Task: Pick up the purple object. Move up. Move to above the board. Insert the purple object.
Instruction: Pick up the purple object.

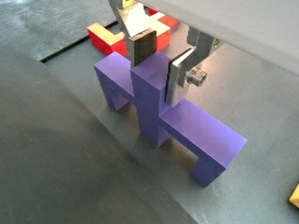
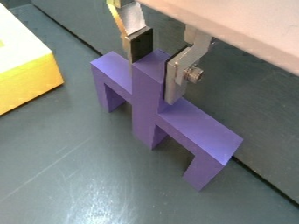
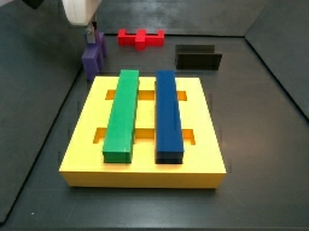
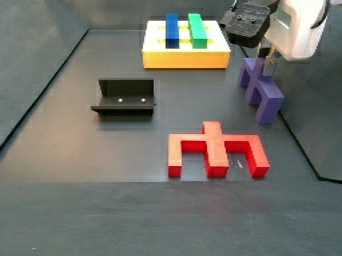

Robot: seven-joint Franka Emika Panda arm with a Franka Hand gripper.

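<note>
The purple object (image 1: 176, 122) stands on its legs on the dark floor, seen in both wrist views (image 2: 176, 127). My gripper (image 1: 162, 70) is down over it, a finger on each side of the raised central stub, pads against it with no gap showing. In the side views the purple object (image 3: 92, 60) (image 4: 261, 90) sits beside the board's far corner, with my gripper (image 3: 92, 38) (image 4: 263, 58) right above it. The yellow board (image 3: 82, 144) (image 4: 187, 60) carries a long green bar (image 3: 121, 117) and a long blue bar (image 3: 169, 117).
A red notched block (image 4: 217, 152) (image 3: 140, 38) lies on the floor; a wrist view shows it (image 1: 107, 35) just behind the fingers. The dark fixture (image 4: 124, 98) (image 3: 200, 59) stands apart from the board. The board's yellow edge (image 2: 24, 66) is close beside the purple object.
</note>
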